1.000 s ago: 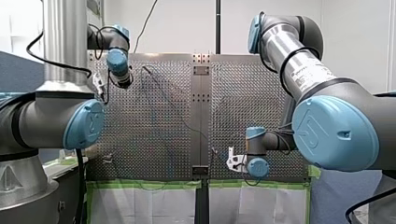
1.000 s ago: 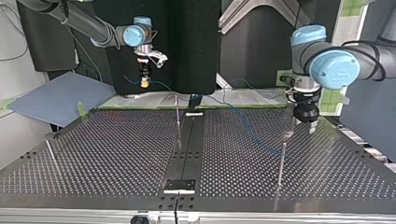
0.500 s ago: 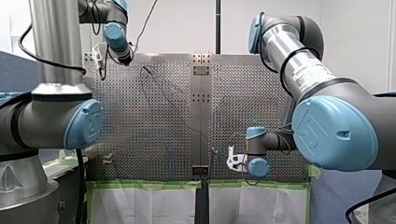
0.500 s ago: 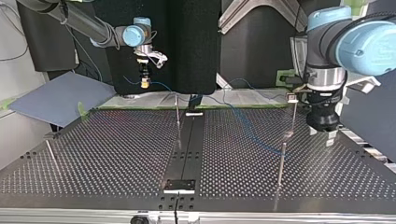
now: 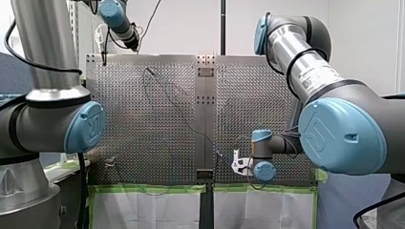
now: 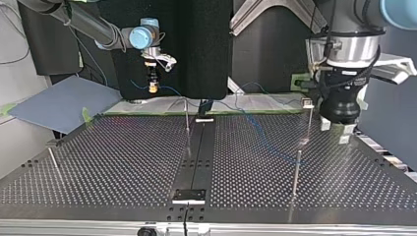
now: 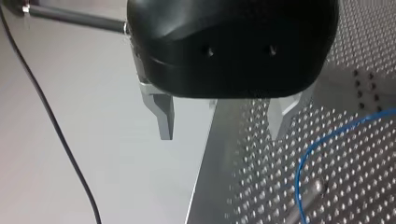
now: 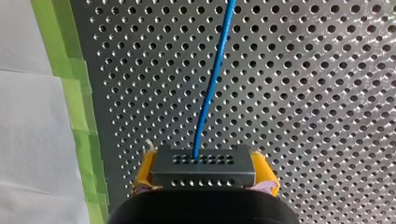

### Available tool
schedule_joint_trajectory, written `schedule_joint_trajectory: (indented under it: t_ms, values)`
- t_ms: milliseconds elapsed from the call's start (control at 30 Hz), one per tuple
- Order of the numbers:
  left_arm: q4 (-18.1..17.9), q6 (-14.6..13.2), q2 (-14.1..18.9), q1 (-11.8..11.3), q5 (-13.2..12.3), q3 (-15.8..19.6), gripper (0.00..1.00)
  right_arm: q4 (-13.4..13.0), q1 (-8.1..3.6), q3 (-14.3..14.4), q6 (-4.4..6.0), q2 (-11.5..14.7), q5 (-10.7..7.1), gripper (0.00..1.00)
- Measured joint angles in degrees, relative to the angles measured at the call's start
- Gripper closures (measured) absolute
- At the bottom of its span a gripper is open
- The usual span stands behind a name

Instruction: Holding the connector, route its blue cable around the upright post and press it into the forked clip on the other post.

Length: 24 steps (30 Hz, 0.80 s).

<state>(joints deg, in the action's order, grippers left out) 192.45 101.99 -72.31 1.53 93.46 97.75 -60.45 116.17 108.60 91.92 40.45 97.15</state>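
My right gripper (image 8: 203,184) is shut on the grey connector (image 8: 203,165), its yellow pads on either side. The blue cable (image 8: 212,79) runs from the connector out over the perforated plate. In the top view my right gripper (image 6: 153,82) hangs above the plate's far edge at the left. The blue cable (image 6: 265,140) crosses to the thin post (image 6: 295,174) at the right. A second post carries the forked clip (image 6: 308,103). My left gripper (image 6: 334,131) hovers open and empty away from that clip post. Its metal fingers (image 7: 161,114) stand over the plate's edge.
An upright post (image 6: 187,120) stands near the plate's middle strip, and a leaning rod (image 6: 54,164) at the top view's left. Green tape (image 8: 70,70) lines the plate's edge beside the right gripper. A black cable (image 7: 51,126) hangs beside my left gripper.
My left arm has lifted away from the clip post, upward in the front view and toward the top view's right. My right arm has kept still with the connector.
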Motion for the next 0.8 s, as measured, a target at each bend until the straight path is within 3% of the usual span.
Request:
schedule_joint_trajectory:
  t_ms: [167, 533, 800]
  values:
    - [2.1, -0.6, 0.1, 1.2, -0.2, 0.9, 0.00, 0.1, 0.03, 0.0, 0.03, 0.0, -0.10, 0.98]
    - [7.2, -1.2, -4.2, 3.5, 1.0, 1.4, 0.00, 0.3, 0.04, 0.0, 0.04, 0.0, -0.11, 0.98]
    - [11.2, -1.2, -4.1, 4.1, 1.5, 1.5, 0.00, 0.3, 0.04, 0.0, 0.03, 0.0, -0.11, 0.98]
